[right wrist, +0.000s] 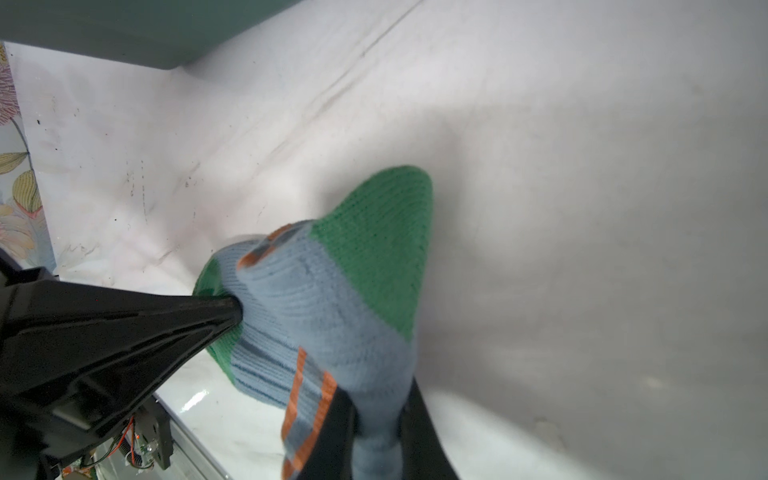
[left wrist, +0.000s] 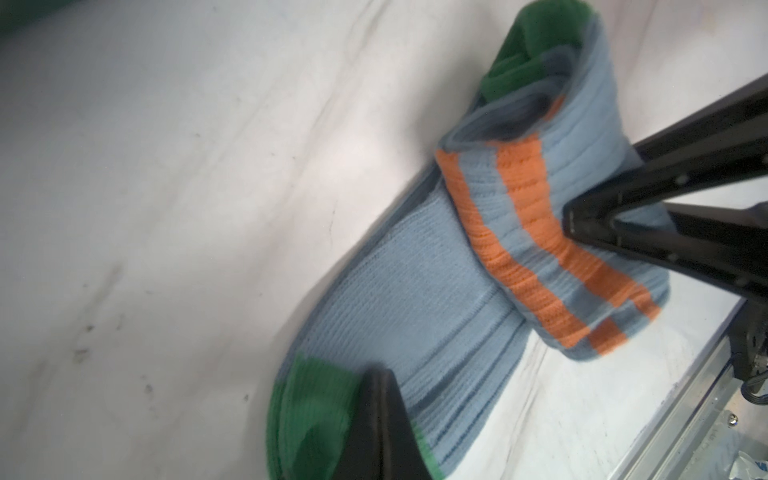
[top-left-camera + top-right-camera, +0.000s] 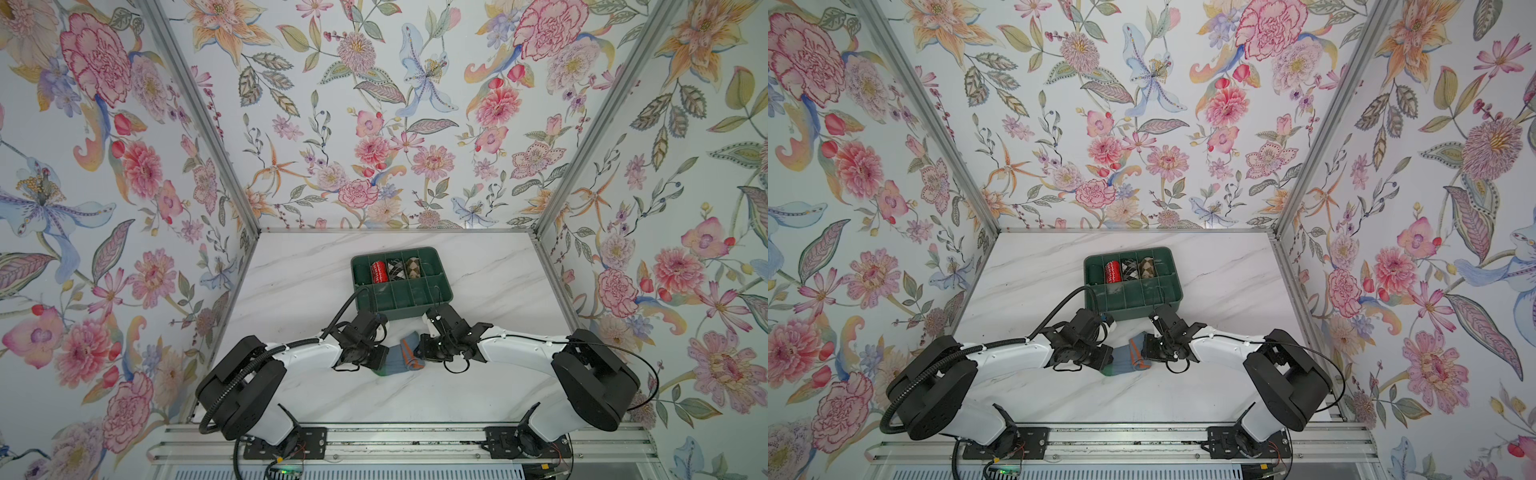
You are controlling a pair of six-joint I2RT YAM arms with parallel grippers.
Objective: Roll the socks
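My socks lie half-rolled at the tray's six o'clock. The right gripper clamps the roll, and the left gripper, clenched, pins the toe. An uneven pull could slip the fabric free and unwind the roll.

The socks are ribbed grey-blue with green toe and heel and two orange stripes. The desk is white marble with faint grey veins. A dark green tray holds a red bundle with white pattern, a black-and-white argyle bundle and a brown argyle bundle. The walls carry a pink, orange and blue flower print.
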